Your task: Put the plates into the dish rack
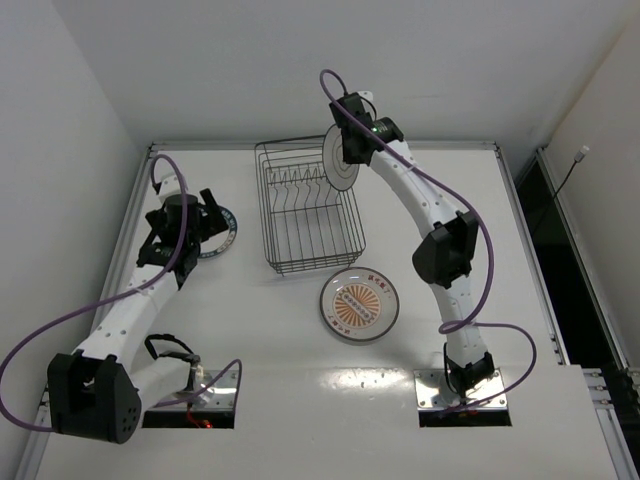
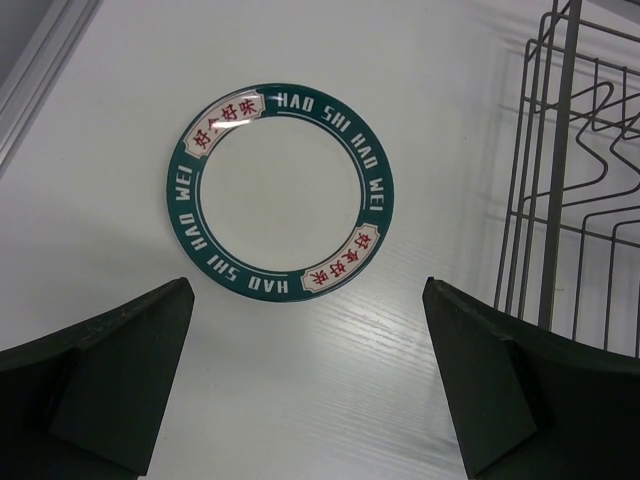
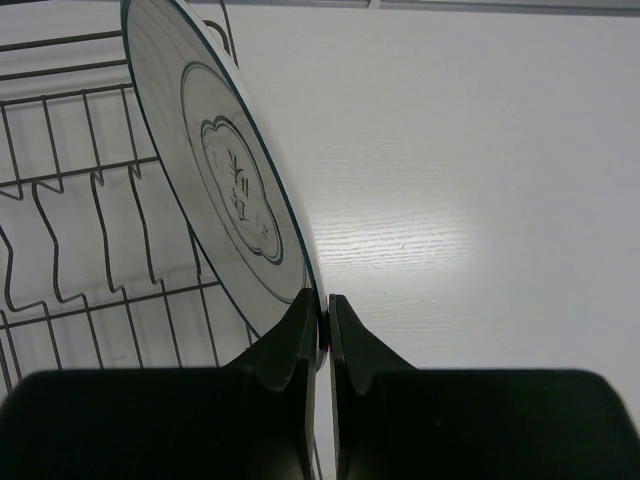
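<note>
My right gripper is shut on the rim of the white grey-rimmed plate, holding it on edge above the right far side of the dark wire dish rack. In the right wrist view the plate tilts left over the rack's tines, its edge pinched at my gripper. My left gripper is open above the teal-ringed plate, which lies flat on the table left of the rack. In the left wrist view that plate lies ahead of the wide-open gripper. The orange-centred plate lies flat in front of the rack.
The rack's wire wall stands close on the right of the left gripper. A raised frame borders the table on the left and at the back. Purple cables run along both arms.
</note>
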